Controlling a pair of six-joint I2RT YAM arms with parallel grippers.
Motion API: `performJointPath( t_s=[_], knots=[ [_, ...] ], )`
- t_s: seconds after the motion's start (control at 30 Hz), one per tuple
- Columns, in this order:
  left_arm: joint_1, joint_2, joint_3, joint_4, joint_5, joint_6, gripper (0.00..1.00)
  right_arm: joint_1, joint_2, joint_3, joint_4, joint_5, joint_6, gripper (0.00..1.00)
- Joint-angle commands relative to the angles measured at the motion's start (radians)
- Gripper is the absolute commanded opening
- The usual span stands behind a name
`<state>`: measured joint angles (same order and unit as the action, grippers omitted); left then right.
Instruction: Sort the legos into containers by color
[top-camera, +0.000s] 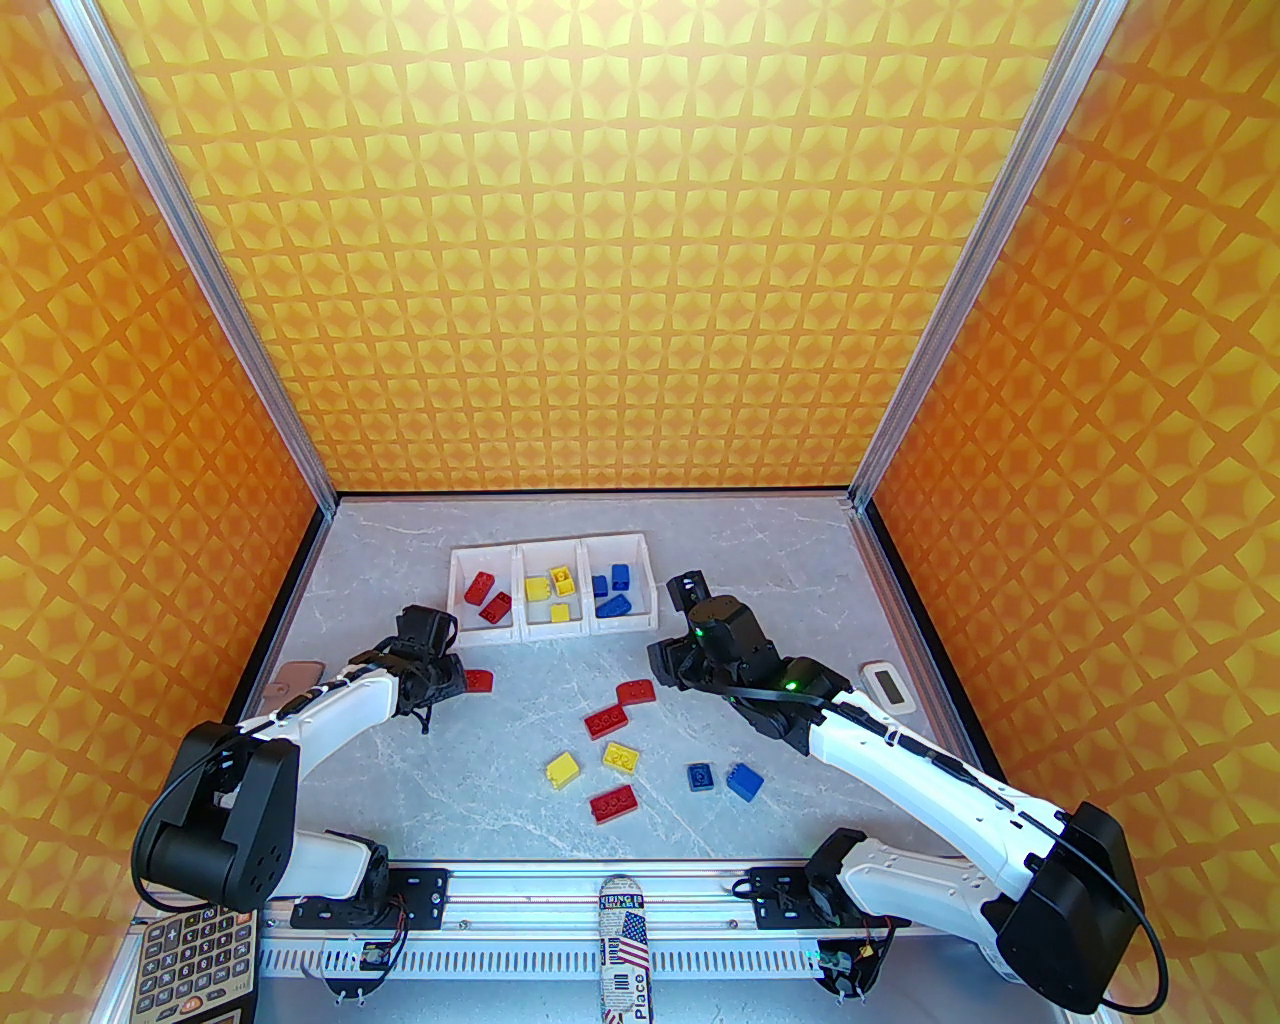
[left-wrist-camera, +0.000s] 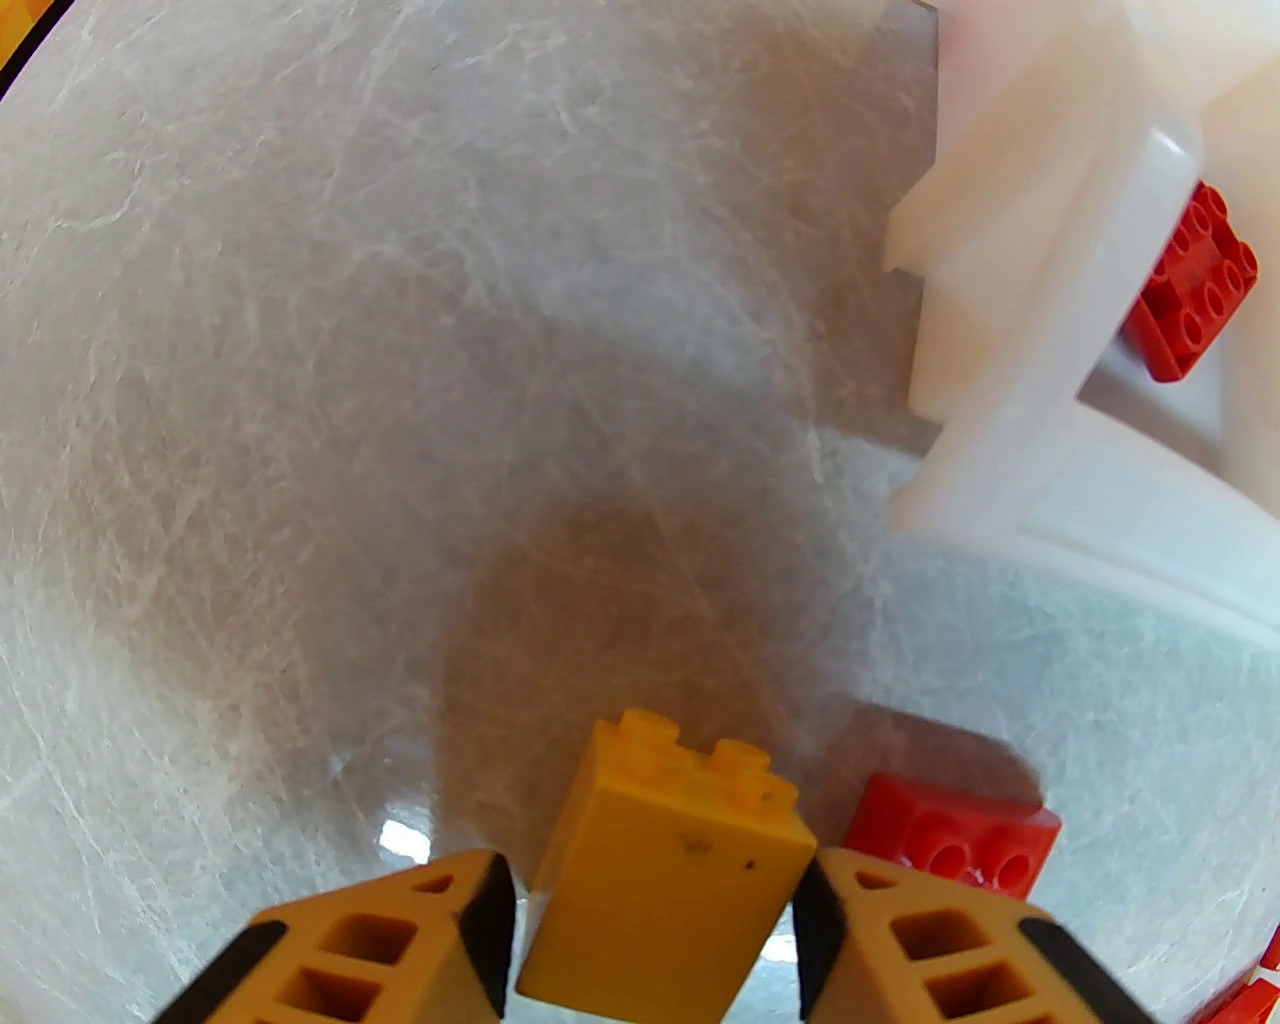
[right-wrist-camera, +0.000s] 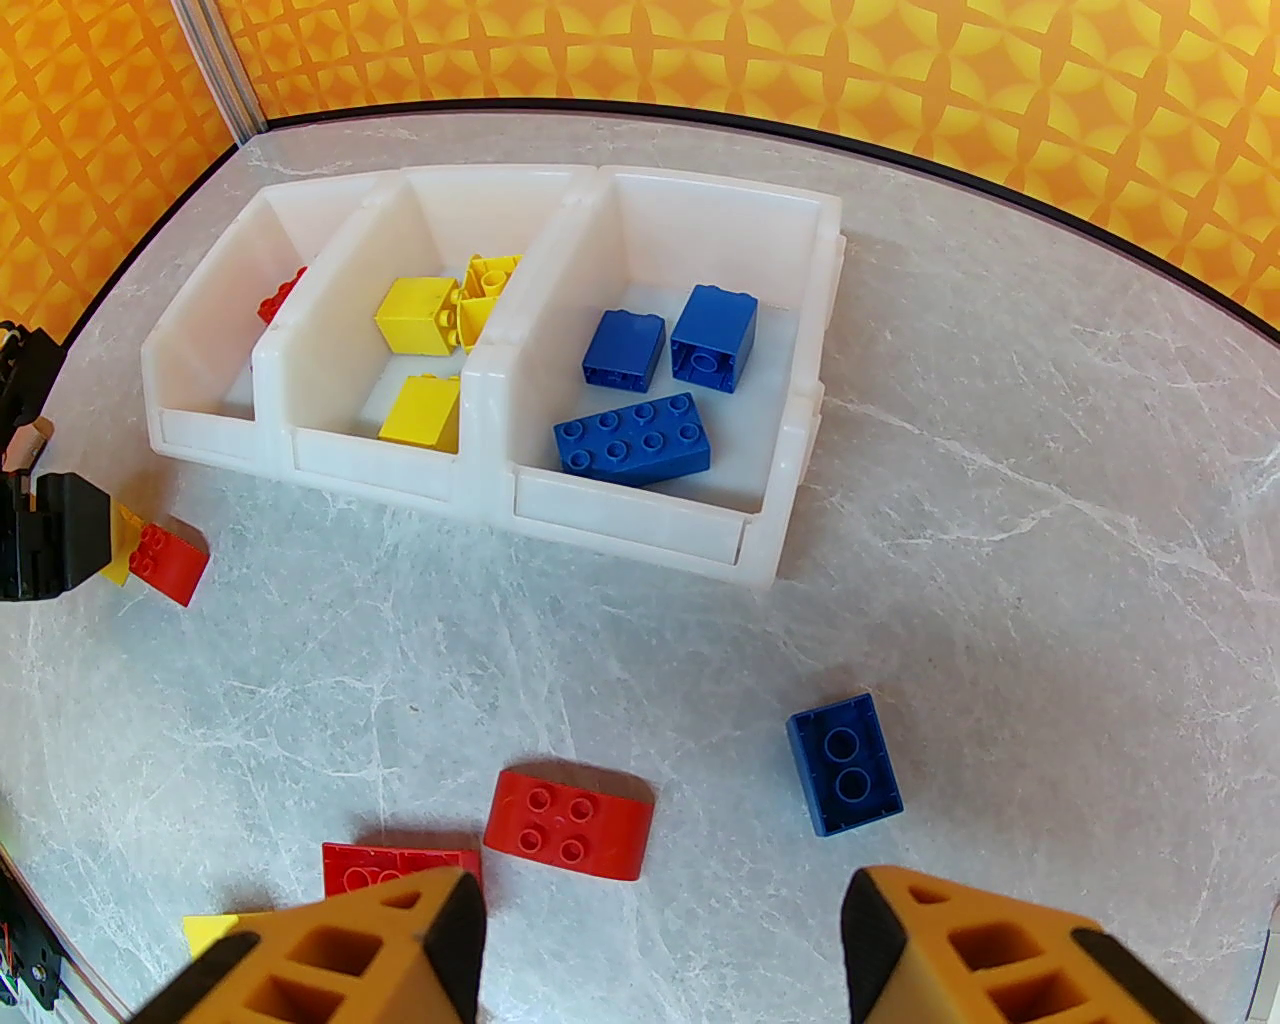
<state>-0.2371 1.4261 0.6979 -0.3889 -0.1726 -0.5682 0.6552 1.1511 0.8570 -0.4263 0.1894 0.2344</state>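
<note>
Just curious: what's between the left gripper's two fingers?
A yellow lego sits between the fingers of the left gripper, as the left wrist view shows.

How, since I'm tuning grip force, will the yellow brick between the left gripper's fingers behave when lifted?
Probably rigid: the yellow brick looks like hard moulded plastic, so the left gripper shouldn't deform it. Its smooth, glossy sides might slip under a light pinch. Flat faces suggest it won't roll if nudged.

2 white arms (top-camera: 340, 705), black joints (top-camera: 225, 820), black cables (top-camera: 1152, 930), green lights (top-camera: 790, 686), orange hands (right-wrist-camera: 660, 935), black pads (right-wrist-camera: 455, 925)
</note>
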Motion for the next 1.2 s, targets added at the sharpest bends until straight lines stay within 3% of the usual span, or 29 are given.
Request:
performJointPath(
  t_s=[0.0, 0.37, 0.77, 0.9, 1.17],
  knots=[
    [0.007, -0.004, 0.022, 0.005, 0.028, 0.016, 0.46, 0.007, -0.011, -0.012, -0.007, 0.028, 0.014, 0.64],
    [0.004, -0.039, 0.024, -0.036, 0.028, 0.012, 0.32, 0.007, -0.006, -0.011, -0.004, 0.033, 0.013, 0.64],
    [-0.081, -0.187, 0.166, -0.170, 0.006, 0.024, 0.31, 0.007, -0.006, -0.020, 0.005, 0.027, 0.019, 0.63],
    [-0.129, -0.139, 0.257, -0.169, 0.007, 0.043, 0.31, 0.007, -0.005, -0.024, 0.009, 0.022, 0.023, 0.63],
    [-0.235, 0.121, 0.501, -0.162, 0.006, 0.097, 0.31, 0.007, -0.025, -0.048, -0.005, 0.021, 0.037, 0.62]
  ],
)
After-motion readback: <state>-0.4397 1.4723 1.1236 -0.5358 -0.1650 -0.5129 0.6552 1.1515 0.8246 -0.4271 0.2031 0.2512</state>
